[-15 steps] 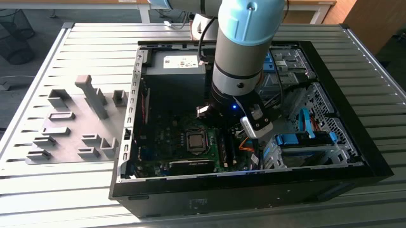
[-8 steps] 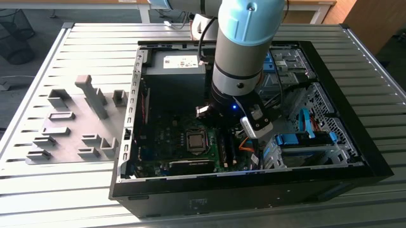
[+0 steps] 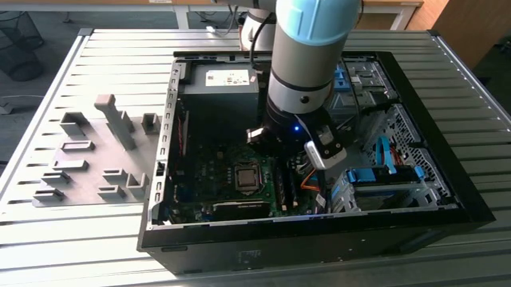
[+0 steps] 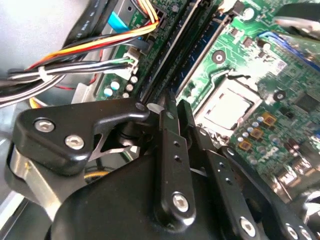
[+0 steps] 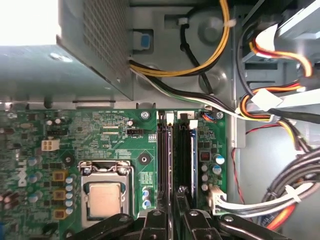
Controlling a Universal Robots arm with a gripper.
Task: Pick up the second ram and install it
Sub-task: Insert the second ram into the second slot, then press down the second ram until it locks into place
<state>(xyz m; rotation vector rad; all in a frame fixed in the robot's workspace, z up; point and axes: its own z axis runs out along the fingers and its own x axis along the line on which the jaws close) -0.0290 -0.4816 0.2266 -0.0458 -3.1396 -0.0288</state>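
Now you see one gripper (image 5: 172,212) | two memory slots (image 5: 177,160) | second ram (image 5: 184,160) seated beyond the fingertips | jaws nearly closed, holding nothing.

The exterior view looks down from above; both wrist views sit close over the motherboard (image 5: 100,150).

- An open black computer case (image 3: 479,209) lies on the slatted metal desk (image 3: 96,239).
- Grey fixture blocks (image 3: 88,161) stand beside the case, towards the exterior view's left.
- A processor socket (image 5: 104,197) sits on the green motherboard (image 5: 30,140).
- Bundled coloured cables (image 5: 265,100) run beside the motherboard.
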